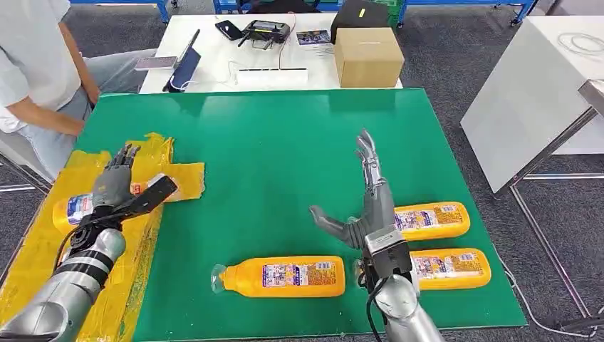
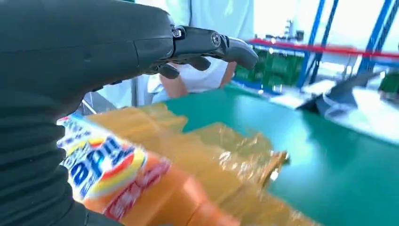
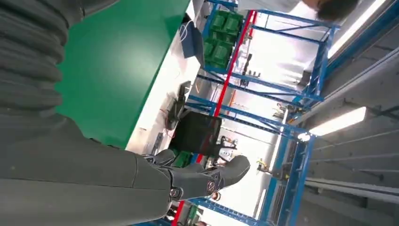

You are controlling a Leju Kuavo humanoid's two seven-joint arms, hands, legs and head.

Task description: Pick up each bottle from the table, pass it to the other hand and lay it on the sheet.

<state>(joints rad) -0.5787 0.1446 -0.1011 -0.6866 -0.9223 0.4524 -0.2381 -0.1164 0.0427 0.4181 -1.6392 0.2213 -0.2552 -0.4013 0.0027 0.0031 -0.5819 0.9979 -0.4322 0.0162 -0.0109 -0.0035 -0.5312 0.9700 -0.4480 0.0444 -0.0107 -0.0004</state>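
A matt green mat [image 1: 271,157] is seen on the table. The yellow sheet [image 1: 43,249] is crinkled, glossy plastic film. Smooth orange plastic bottles [image 1: 285,276] carry glossy labels. The box [image 1: 368,57] is plain cardboard.

Four orange bottles: three [image 1: 279,276] [image 1: 431,220] [image 1: 450,268] near the worktop's [image 1: 285,149] front edge, one [image 1: 75,209], partly hidden, apparently on the one yellow sheet [image 1: 43,249].

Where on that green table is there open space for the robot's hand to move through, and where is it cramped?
The green mat is bare across its far half, between the yellow sheet and the cardboard box. It is crowded near the robot: three orange bottles lie around the right hand. The left hand hovers over a fourth bottle.
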